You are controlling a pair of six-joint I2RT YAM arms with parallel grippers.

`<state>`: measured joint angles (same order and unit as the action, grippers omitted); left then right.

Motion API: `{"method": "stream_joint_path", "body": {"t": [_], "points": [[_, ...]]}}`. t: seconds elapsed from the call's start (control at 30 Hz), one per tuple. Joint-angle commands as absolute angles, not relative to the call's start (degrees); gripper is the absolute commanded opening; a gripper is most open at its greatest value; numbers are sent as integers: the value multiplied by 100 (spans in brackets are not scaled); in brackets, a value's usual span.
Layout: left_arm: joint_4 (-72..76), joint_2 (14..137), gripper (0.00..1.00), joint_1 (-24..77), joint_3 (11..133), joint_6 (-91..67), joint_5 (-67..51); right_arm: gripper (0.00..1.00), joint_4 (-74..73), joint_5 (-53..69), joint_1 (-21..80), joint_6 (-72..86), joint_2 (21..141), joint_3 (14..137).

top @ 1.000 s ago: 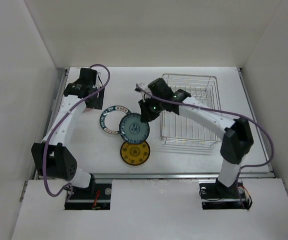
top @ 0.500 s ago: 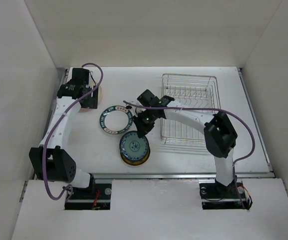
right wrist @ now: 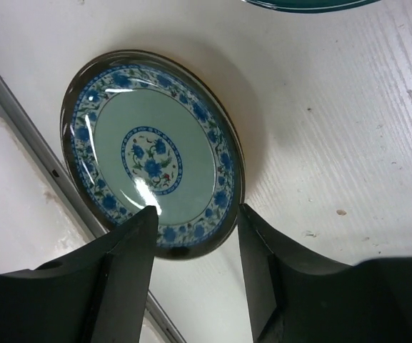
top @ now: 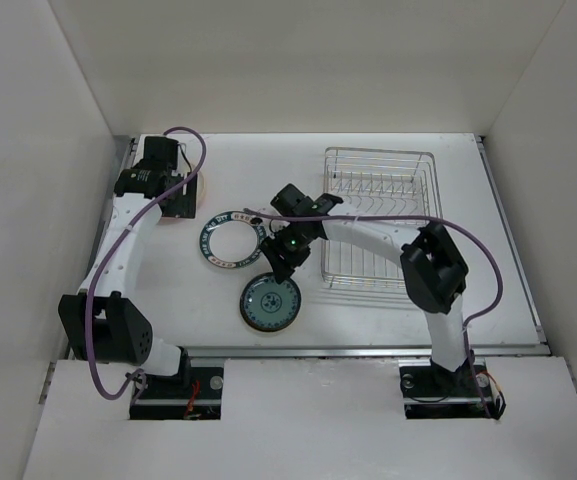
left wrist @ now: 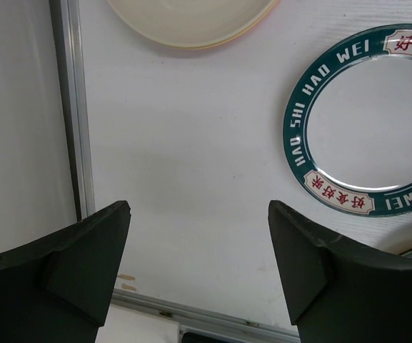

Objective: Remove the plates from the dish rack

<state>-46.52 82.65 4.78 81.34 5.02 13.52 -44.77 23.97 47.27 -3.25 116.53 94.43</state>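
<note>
Since half a second ago the small teal-blue patterned round plate (top: 270, 303) has been coming down toward the near edge of the worktop. It is now lying flat there, left of the middle, hiding the orange-yellow plate that was showing in that spot a second ago. The right arm has been following it, folding its elbow further in. The white worktop (top: 488, 260) is carrying the rectangular silver wire dish rack (top: 408, 175) on its right half, reaching toward the far edge, and the right arm is crossing the rack's middle. The round white plate with the dark teal lettered rim (top: 230, 240) is lying flat in the middle of the left half, just beyond the small plate; whether the two are touching cannot be told. A round cream plate (left wrist: 191, 18) is resting toward the far-left corner, mostly under the left wrist, with an orange-tinged edge peeking from beneath it. The right gripper (right wrist: 195, 214) is hovering over the small plate's rim with its jaws spread wide, gripping nothing. The left gripper (left wrist: 198, 214) is hanging over bare worktop beside the left edge rail, jaws likewise parted and empty.
</note>
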Motion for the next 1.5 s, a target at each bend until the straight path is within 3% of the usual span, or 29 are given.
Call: {"method": "stream_joint_path", "body": {"t": [0.0, 0.23, 0.4, 0.47, 0.57, 0.63, 0.7, 0.8, 1.03, 1.13, 1.3, 1.47], "points": [[-4667, 8042, 75, 457, 8095, 431, 1318, 54, -4579, 2136, 4965, -396, 11549, 9703], [-4667, 8042, 75, 457, 8095, 431, 1318, 53, -4641, 1943, 5080, -396, 11654, 9878], [-4667, 8042, 75, 457, 8095, 431, 1318, 53, -4405, 1636, 5080, 16, 10997, 10072], [-4667, 7990, 75, 405, 8147, 431, 1318, 53, -4185, 987, 5080, 227, 10654, 10072], [-4667, 7937, 75, 291, 8147, 431, 1590, 60, -3780, -572, 5019, 824, 9786, 9985], [-4579, 7937, 87, 229, 8087, 273, 1993, 71, -3718, -1533, 4817, 1481, 9502, 9827], [-4491, 7937, 93, 37, 8034, 97, 2582, 77, -3849, -2709, 4440, 1914, 9274, 9660], [-4438, 7997, 100, -289, 8033, -131, 2892, 82, -4314, -3381, 3739, 2679, 8896, 9511], [-4597, 7998, 100, -1765, 8095, -694, 2944, 95, -4413, -3665, 2454, 3629, 7447, 8299], [-4658, 7998, 100, -1951, 8095, -694, 3067, 95, -4342, -3718, 2146, 3788, 6998, 7955], [-4764, 7937, 100, -2346, 7858, -765, 2936, 95, -4000, -4395, 2083, 4104, 5979, 7148], [-4764, 7744, 100, -2417, 7744, -817, 2988, 99, -4042, -4535, 2083, 4104, 5748, 6926]]}}
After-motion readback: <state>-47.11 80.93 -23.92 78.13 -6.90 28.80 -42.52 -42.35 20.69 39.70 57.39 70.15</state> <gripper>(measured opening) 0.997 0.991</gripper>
